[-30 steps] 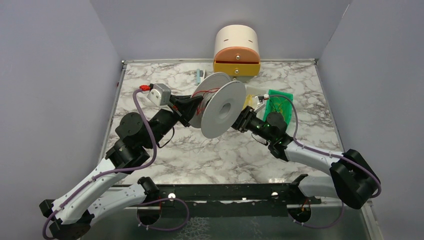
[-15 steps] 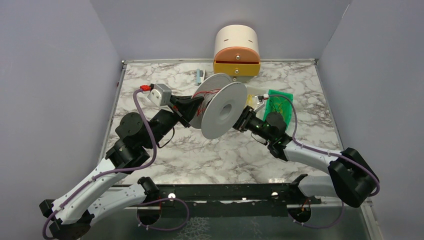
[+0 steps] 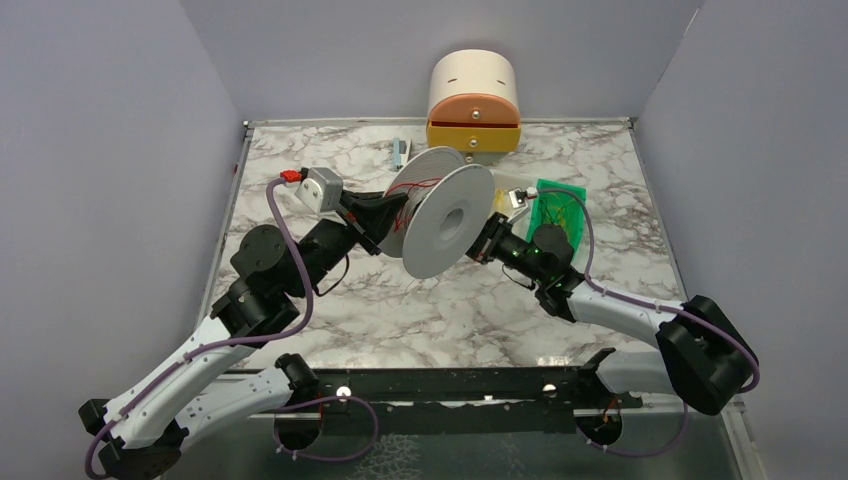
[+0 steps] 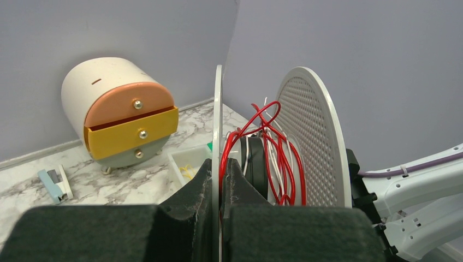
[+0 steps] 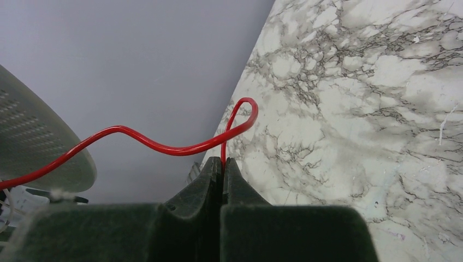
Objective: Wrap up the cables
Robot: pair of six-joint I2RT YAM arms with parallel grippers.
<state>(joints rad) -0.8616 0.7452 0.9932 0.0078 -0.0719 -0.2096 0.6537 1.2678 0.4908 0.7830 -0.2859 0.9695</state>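
Spool (image 3: pixel 447 222) held on edge between both arms, almost unchanged from half a second ago.

The left gripper (image 4: pixel 220 180) is clenched on the rim of one spool flange, keeping it tilted over the table (image 3: pixel 420 310). Red cables (image 4: pixel 281 158) loop loosely round the hub between the flanges. One of them runs out to the right gripper (image 5: pixel 222 169), which is pinched tight on it just below a small loop. Since the earlier frames, spool and left arm have barely moved, and the right arm has shifted only slightly.

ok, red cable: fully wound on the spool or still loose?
Partly wound. The red cable loops loosely round the spool hub, and a free strand runs off to the right gripper, which is shut on it.
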